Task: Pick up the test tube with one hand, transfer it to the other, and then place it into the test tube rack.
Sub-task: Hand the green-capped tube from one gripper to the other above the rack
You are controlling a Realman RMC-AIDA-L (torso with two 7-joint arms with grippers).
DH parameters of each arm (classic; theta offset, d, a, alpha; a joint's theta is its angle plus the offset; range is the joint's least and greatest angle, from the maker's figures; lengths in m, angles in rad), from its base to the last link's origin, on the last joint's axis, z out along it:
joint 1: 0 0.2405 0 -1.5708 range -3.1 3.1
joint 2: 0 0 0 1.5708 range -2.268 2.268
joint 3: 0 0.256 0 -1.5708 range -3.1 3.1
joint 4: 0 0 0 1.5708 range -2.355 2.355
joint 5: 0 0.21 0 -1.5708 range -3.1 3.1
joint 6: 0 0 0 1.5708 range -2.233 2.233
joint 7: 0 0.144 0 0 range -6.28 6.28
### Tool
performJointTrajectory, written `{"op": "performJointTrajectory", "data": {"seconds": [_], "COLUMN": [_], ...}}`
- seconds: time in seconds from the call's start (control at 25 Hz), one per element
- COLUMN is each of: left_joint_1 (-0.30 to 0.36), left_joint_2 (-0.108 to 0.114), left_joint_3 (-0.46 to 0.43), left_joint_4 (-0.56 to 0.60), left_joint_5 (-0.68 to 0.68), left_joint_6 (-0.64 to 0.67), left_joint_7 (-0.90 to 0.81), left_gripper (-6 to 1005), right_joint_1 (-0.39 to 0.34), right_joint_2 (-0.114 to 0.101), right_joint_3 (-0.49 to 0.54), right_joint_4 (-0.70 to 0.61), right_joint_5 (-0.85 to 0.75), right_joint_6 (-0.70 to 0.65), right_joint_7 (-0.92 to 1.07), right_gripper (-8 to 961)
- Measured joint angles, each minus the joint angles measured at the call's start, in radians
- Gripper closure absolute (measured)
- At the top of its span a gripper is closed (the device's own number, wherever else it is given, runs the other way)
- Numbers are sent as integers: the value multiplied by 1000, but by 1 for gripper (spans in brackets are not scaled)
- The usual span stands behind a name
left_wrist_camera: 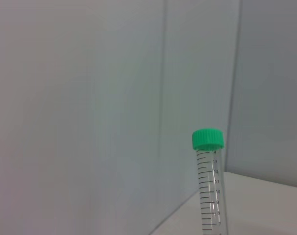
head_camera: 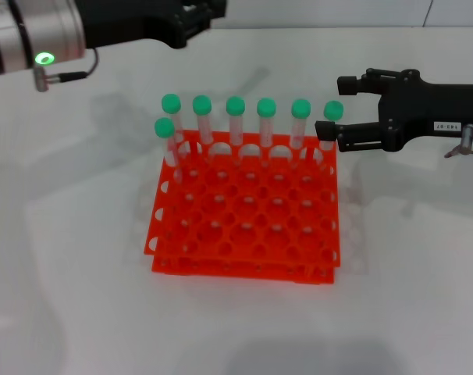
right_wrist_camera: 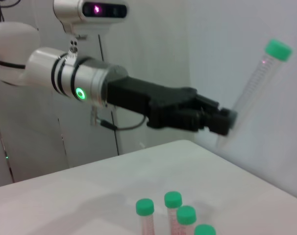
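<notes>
My left gripper (head_camera: 199,19), black and unlabelled, is at the top edge of the head view, behind the rack. In the right wrist view it (right_wrist_camera: 229,122) is shut on the lower end of the test tube (right_wrist_camera: 256,83), which tilts with its green cap up. The tube also shows in the left wrist view (left_wrist_camera: 210,191). The orange-red test tube rack (head_camera: 244,234) stands mid-table with several green-capped tubes (head_camera: 235,117) in its far rows. My right gripper (head_camera: 330,109), with a white label, is open at the rack's far right corner, next to the corner tube's cap (head_camera: 333,110).
The white table (head_camera: 65,281) surrounds the rack, with a pale wall behind. The caps of rack tubes (right_wrist_camera: 173,199) show low in the right wrist view. The robot's left arm (right_wrist_camera: 65,81) and its wrist camera show in that view.
</notes>
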Motion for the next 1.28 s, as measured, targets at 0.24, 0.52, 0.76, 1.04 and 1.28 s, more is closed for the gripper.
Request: {"op": "performJointTrajectory", "data": {"seconds": [0.24,0.52,0.76,1.04,1.28], "left_joint_1": [-1,6,6,3,6], "left_joint_2": [-3,-3,-3,-3,-4], "left_joint_3": [49,53,73,109,120], "left_joint_4": [-70,-113,-126,-127,-130], "left_joint_5": [-98,-124,-119,-120,-122], "left_joint_6": [-15,-17,-21,-25,-25], "left_joint_7": [85,129,128,125,129], "left_gripper": [809,809,809,808,808], "right_joint_1": [-1,0,8,14,20], "right_joint_2": [-1,-1,0,1,1], "right_joint_3": [1,1,7,25,25], "right_joint_4": [-13,-16,-19,-16,-19], "right_joint_5": [0,0,0,9,9], "right_joint_6": [-1,5,11,17,17], "right_joint_7": [0,0,0,0,0], "right_gripper": [83,83,83,83,83]}}
